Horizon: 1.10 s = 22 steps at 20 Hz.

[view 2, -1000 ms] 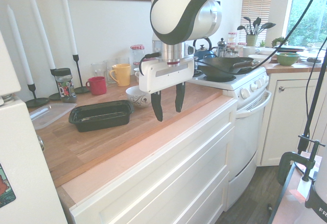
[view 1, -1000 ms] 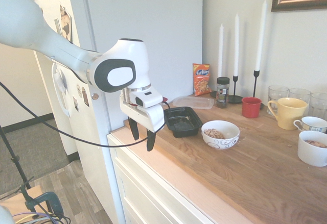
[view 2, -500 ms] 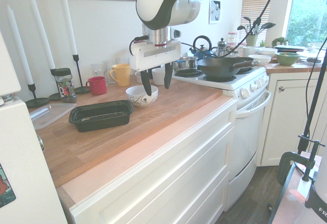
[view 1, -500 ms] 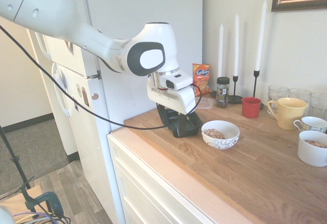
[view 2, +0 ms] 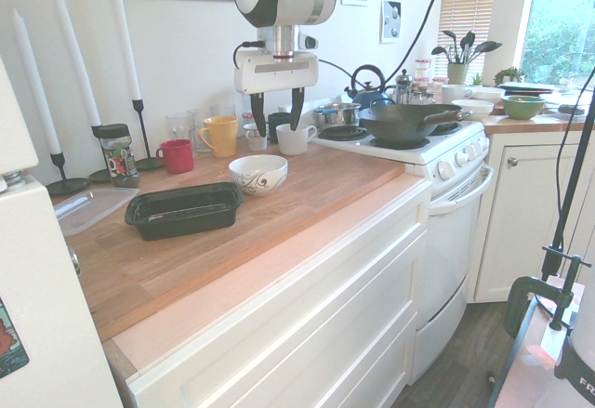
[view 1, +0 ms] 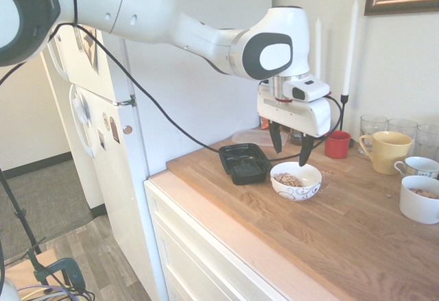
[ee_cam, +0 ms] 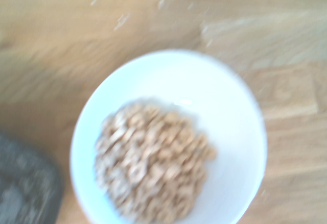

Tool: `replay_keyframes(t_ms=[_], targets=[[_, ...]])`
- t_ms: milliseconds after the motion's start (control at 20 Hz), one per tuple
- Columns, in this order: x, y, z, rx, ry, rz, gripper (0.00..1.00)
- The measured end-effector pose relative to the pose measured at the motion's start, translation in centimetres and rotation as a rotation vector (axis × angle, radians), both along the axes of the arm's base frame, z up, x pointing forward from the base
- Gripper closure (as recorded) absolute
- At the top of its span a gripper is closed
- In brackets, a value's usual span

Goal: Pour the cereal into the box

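The hand (view 1: 292, 151) hangs above the bowl (view 1: 296, 190), fingers spread, pinching nothing. The cereal (view 1: 288, 179) lies inside the bowl, beside the black box (view 1: 245, 163) on the surface (view 1: 329, 232). The dry bits look light and loose, likely to scatter — the glossy bowl probably stiff, slippery, breakable. Best grasp: one finger inside, one outside the upright rim.

White bowl (view 1: 296, 191), swirl-patterned; cereal (ee_cam: 153, 163) seemingly tan.

2 exterior cameras face the counter from different angles.
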<state>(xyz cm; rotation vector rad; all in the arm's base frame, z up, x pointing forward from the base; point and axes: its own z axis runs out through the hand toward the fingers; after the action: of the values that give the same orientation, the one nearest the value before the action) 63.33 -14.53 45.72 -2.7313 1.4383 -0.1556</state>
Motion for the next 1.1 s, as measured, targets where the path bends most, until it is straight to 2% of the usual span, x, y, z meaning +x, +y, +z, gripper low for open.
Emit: replay_keyframes(t_ms=[350, 700, 1100], targets=[[3.5, -3.0, -3.9, 0.058, 0.027, -0.032, 0.00], [5.4, -6.4, -7.1, 0.120, 0.035, -0.081, 0.00], [6.6, -6.1, -10.2, 0.227, 0.031, -0.103, 0.00]])
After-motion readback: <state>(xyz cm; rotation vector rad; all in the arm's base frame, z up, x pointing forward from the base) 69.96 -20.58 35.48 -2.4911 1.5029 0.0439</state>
